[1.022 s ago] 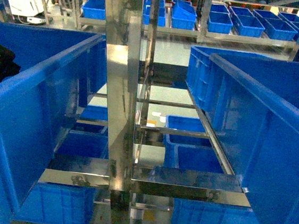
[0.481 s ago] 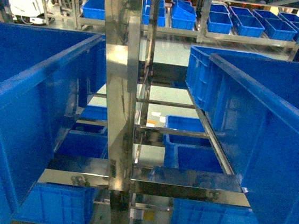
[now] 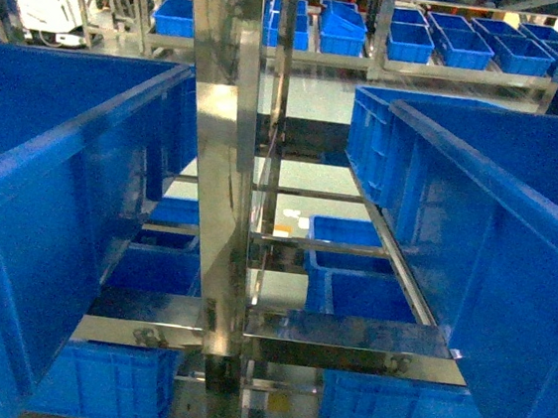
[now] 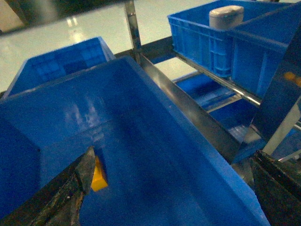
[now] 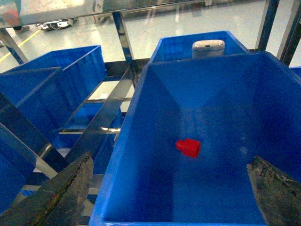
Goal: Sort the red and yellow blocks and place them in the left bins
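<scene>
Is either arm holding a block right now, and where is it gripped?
Nothing is held. Both sets of jaws are spread open and empty. The red block lies loose in the right bin; the yellow block lies in the left bin.

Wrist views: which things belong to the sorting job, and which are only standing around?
Job: red block in the right bin; yellow block in the left bin.
Not the job: white device; metal rack; far shelf bins.
</scene>
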`<state>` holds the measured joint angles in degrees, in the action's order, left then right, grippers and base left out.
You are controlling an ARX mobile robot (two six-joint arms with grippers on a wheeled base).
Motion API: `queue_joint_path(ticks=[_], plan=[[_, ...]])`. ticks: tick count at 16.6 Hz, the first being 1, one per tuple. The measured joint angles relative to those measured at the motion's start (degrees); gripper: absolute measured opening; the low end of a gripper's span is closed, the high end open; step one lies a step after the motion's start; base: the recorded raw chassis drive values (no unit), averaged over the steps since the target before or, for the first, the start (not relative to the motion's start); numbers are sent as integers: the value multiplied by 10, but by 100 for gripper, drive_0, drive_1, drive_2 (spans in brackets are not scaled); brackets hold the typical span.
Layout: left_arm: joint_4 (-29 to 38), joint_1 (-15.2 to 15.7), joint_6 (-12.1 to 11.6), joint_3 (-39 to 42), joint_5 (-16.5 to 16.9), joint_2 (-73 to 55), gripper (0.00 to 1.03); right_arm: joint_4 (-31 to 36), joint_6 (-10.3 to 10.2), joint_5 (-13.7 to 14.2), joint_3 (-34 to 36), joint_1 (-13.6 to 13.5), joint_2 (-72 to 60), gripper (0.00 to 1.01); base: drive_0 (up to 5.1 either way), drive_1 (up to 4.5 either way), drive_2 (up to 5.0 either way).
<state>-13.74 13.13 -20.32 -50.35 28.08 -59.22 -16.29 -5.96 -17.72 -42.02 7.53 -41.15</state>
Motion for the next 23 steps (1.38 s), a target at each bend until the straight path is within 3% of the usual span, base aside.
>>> queue_joint_path(ticks=[2, 3, 4, 5, 6, 8, 11, 12, 14, 23], plan=[[-4, 3, 2, 3, -5, -14, 98, 1, 0, 0, 0, 0, 0, 98, 0, 0, 0], [76, -4, 23, 28, -36, -6, 94, 90, 15, 45, 31, -15, 12, 92, 0, 0, 0], [215, -27, 81, 104, -126, 38, 82, 186, 35, 133, 100, -52, 61, 77, 0, 0, 0], [307, -45, 135, 178, -174, 77, 69, 229, 46, 164, 153, -76, 89, 64, 0, 0, 0], [356, -53, 162, 222, -193, 95, 58, 247, 49, 169, 179, -78, 100, 55, 0, 0, 0], [387, -62, 187, 281, -217, 120, 38, 262, 54, 176, 235, -75, 122, 33, 0, 0, 0], [403, -84, 199, 352, -231, 174, 4, 280, 58, 176, 289, -75, 167, 2, 0, 0, 0], [404, -108, 201, 370, -265, 193, 2, 283, 58, 176, 306, -75, 181, 2, 0, 0, 0], [400, -134, 201, 405, -277, 227, 2, 283, 58, 176, 334, -75, 202, 2, 0, 0, 0], [341, -131, 201, 472, -281, 354, 2, 257, 58, 177, 389, -75, 286, 2, 0, 0, 0]])
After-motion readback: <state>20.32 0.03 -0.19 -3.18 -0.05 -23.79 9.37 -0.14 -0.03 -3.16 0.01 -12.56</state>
